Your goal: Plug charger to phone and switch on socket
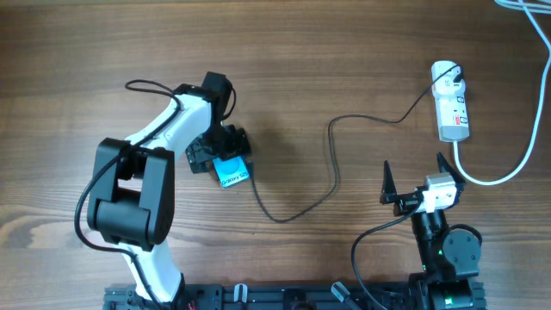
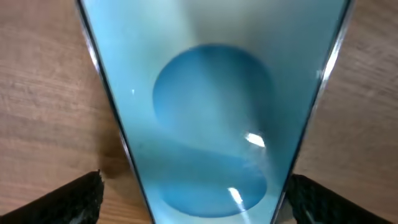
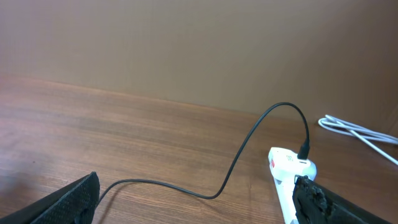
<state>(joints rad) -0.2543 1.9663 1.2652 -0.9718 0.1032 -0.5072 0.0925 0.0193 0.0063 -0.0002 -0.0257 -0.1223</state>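
The phone (image 1: pixel 232 172), with a teal screen, lies on the wooden table left of centre and fills the left wrist view (image 2: pixel 211 112). My left gripper (image 1: pixel 222 158) is open with a finger on each side of the phone; a gap shows beside the left finger (image 2: pixel 196 208). The charger, a thin black cable (image 1: pixel 331 164), runs from the phone's near end to its black plug in the white socket (image 1: pixel 451 103). I cannot tell whether its tip is inserted in the phone. My right gripper (image 1: pixel 415 174) is open and empty, near the socket (image 3: pixel 286 165), with the cable (image 3: pixel 249 143) ahead of it (image 3: pixel 196 205).
A thick white cord (image 1: pixel 516 164) loops from the socket's near end up the table's right edge; it also shows in the right wrist view (image 3: pixel 354 129). Both arm bases stand along the front edge.
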